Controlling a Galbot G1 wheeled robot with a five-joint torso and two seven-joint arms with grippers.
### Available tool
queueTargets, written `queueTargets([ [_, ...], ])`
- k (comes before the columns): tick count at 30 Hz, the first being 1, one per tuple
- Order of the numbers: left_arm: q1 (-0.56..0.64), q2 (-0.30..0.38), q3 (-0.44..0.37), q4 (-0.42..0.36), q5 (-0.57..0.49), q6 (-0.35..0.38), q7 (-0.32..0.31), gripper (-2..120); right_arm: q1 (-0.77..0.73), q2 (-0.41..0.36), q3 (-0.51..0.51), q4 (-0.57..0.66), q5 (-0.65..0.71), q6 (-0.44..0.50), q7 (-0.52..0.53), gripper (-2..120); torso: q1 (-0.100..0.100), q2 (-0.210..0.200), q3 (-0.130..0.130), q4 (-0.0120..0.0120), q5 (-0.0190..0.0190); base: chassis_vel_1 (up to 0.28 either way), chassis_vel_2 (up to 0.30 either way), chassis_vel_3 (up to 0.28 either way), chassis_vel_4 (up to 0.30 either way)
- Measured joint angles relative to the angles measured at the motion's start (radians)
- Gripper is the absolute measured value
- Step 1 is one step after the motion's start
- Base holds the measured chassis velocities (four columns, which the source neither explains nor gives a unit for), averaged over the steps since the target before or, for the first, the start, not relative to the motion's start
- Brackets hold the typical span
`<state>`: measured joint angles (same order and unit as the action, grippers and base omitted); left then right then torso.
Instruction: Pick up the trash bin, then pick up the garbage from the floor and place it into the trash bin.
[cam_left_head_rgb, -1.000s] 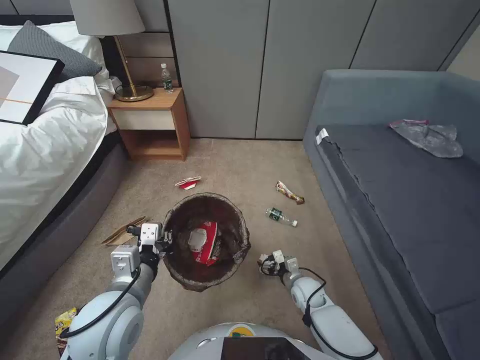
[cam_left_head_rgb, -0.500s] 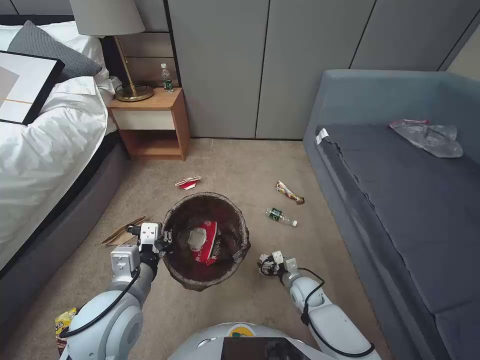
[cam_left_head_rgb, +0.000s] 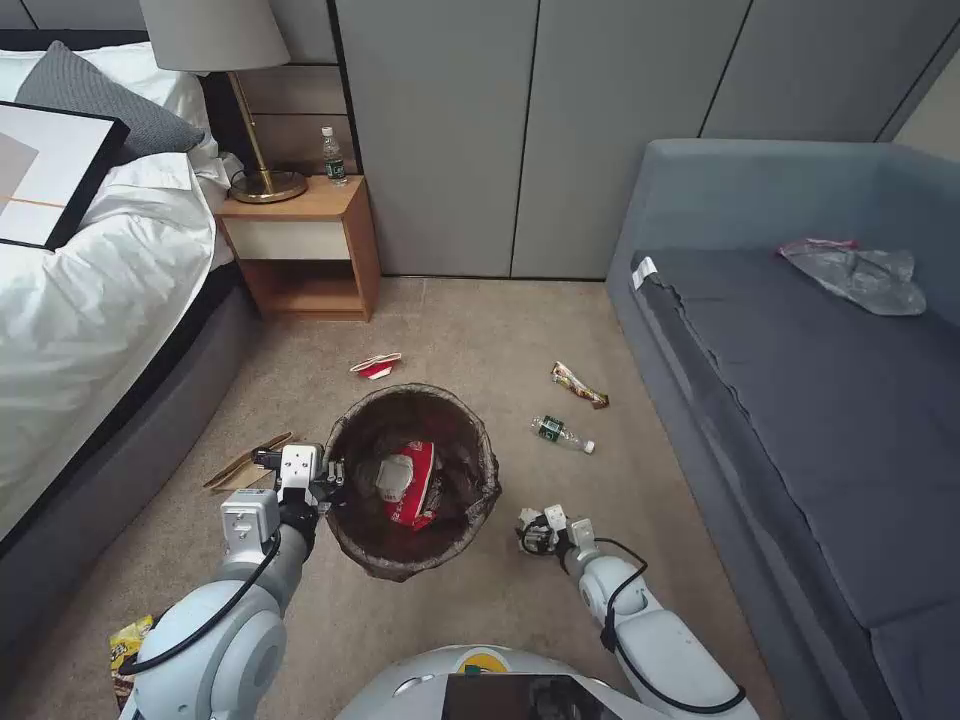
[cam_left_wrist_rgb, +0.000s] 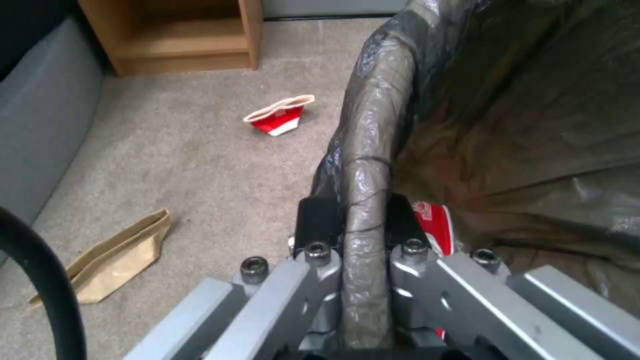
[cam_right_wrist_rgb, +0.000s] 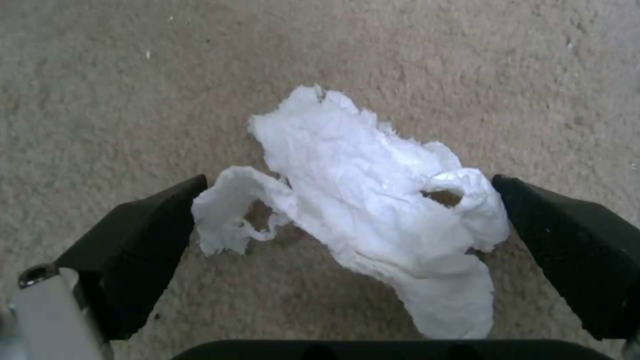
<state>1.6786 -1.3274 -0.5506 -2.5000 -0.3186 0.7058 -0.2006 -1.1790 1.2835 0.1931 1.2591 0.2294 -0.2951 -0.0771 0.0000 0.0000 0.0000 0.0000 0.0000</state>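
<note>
The trash bin, lined with a dark bag, hangs above the carpet with my left gripper shut on its near-left rim. In the left wrist view the fingers pinch the bagged rim. A red-white carton lies inside. My right gripper is low at the floor, right of the bin, open, its fingers either side of a crumpled white tissue. More garbage lies on the carpet: a red-white carton, a snack wrapper, a clear bottle, tan cardboard and a yellow wrapper.
A bed runs along the left and a wooden nightstand with a lamp and a bottle stands behind it. A grey sofa lines the right, with a grey plastic bag on it. Open carpet lies between them.
My right gripper has sunk slightly lower over the tissue. The left gripper and the bin have hardly moved.
</note>
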Motion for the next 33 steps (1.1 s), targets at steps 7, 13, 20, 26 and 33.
queueTargets([
  [7, -0.001, 0.0, 0.0, 0.0, 0.0, -0.001, 0.001, 2, 0.0, 0.001, 0.001, 0.0, -0.004, 0.005, -0.001, 87, 0.0, 0.0, 0.0, -0.0004, -0.0004, 0.0, 0.0, 0.0, 0.0],
  [13, -0.002, 0.0, 0.001, 0.0, 0.0, -0.002, 0.002, 2, -0.003, 0.0, 0.001, 0.004, -0.005, 0.009, -0.001, 64, 0.0, 0.0, 0.0, -0.0002, -0.0006, 0.0, 0.0, 0.0, 0.0],
  [20, -0.004, -0.001, 0.002, 0.0, 0.0, -0.002, 0.002, 2, -0.01, -0.001, 0.002, 0.011, -0.006, 0.011, -0.002, 40, 0.0, 0.0, 0.0, 0.0001, 0.0, 0.0, 0.0, 0.0, 0.0],
  [26, -0.006, -0.002, 0.003, 0.0, 0.0, -0.003, 0.002, 2, -0.012, -0.001, 0.001, 0.013, -0.006, 0.01, -0.004, 15, 0.0, 0.0, 0.0, 0.0001, 0.0003, 0.0, 0.0, 0.0, 0.0],
  [33, -0.007, -0.003, 0.003, 0.0, 0.001, -0.004, 0.003, 2, -0.011, 0.0, -0.001, 0.012, -0.006, 0.01, -0.004, 0, 0.0, 0.0, 0.0, 0.0002, 0.0003, 0.0, 0.0, 0.0, 0.0],
])
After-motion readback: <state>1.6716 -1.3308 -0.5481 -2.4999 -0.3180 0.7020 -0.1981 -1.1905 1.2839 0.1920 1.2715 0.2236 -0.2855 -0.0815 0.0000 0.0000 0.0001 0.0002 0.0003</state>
